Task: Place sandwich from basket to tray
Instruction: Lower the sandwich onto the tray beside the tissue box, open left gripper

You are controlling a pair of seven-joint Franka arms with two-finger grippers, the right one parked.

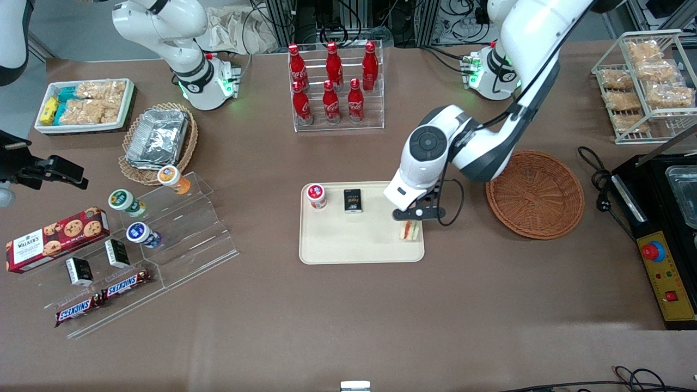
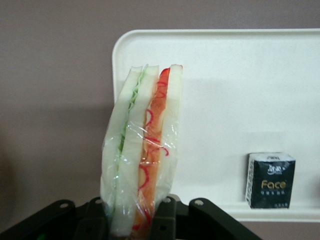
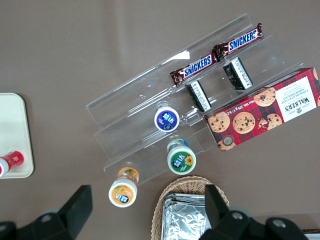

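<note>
"Face" on small black pack [image 2: 270,180] on tray [image 2: 240,100]. "SNICKERS" on two bars [image 3: 216,54]. "WALKERS" on red cookie box [image 3: 265,110]. Coca-Cola script on red bottles [image 1: 332,81].

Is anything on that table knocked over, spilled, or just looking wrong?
Nothing looks spilled or broken. The one unusual sight is the sandwich, standing on edge in its plastic wrap, clamped in the tool over the corner of the tray, while the basket sits empty.

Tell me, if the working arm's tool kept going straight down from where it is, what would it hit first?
Most likely the tray. The tool is shut on the sandwich, which would probably touch first near the tray's corner; its height above the tray is unclear.
</note>
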